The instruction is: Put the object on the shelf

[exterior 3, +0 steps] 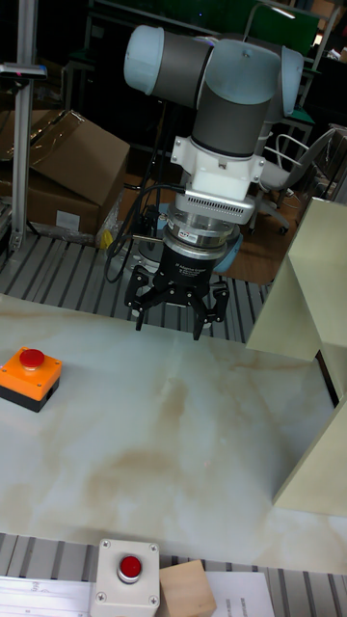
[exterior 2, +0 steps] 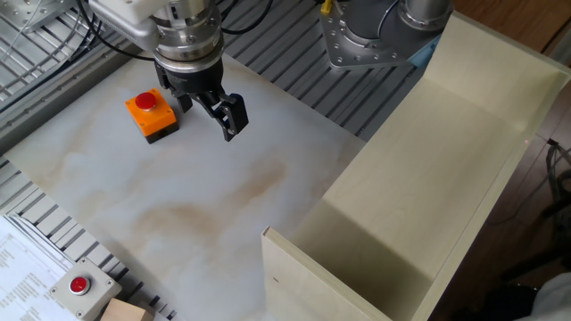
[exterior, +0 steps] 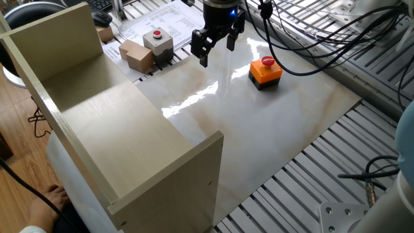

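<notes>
Pincer (exterior: 217,50) spread, hanging above the surface (exterior: 278,142); object (exterior: 265,71) upright on the surface, near the pincer but not touching; shelf (exterior: 110,123) well apart from the object, at the surface's other side.

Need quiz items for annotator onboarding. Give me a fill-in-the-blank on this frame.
1. The tool is ___, with no object between its fingers.
2. The orange box sits on the ___, apart from the shelf.
3. The button on top of the orange box is ___.
4. The shelf holds ___.

Missing words: open; table; red; nothing.
</notes>
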Motion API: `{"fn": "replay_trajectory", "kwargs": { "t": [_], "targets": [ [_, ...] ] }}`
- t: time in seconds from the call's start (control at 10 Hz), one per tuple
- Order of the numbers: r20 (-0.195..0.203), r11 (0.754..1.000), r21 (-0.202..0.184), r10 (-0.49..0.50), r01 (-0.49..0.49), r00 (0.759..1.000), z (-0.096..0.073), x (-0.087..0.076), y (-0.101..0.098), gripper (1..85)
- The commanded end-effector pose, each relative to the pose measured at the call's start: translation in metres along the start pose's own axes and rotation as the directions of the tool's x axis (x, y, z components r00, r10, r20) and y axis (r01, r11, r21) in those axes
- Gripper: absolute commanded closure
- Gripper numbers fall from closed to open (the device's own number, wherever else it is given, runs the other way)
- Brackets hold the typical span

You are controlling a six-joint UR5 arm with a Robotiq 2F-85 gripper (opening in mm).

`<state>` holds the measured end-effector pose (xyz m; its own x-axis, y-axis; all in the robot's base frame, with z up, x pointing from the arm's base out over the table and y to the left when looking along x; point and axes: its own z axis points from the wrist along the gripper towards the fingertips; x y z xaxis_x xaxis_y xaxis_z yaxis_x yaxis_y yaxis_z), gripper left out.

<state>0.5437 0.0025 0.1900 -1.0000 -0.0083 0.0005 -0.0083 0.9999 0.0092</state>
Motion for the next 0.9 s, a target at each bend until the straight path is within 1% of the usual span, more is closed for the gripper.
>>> {"fn": "replay_trajectory", "kwargs": {
  "t": [0.0,0.4,0.8],
  "targets": [
    [-0.013,0.984,-0.147,-0.099,0.096,0.995,-0.002,0.007,0.0412,84.0],
    [-0.015,0.986,-0.133,-0.104,0.101,0.994,-0.0012,0.0075,0.0385,84.0],
    [-0.008,0.985,-0.131,-0.114,0.112,0.993,0.0004,0.0074,0.0377,84.0]
  ]
}}
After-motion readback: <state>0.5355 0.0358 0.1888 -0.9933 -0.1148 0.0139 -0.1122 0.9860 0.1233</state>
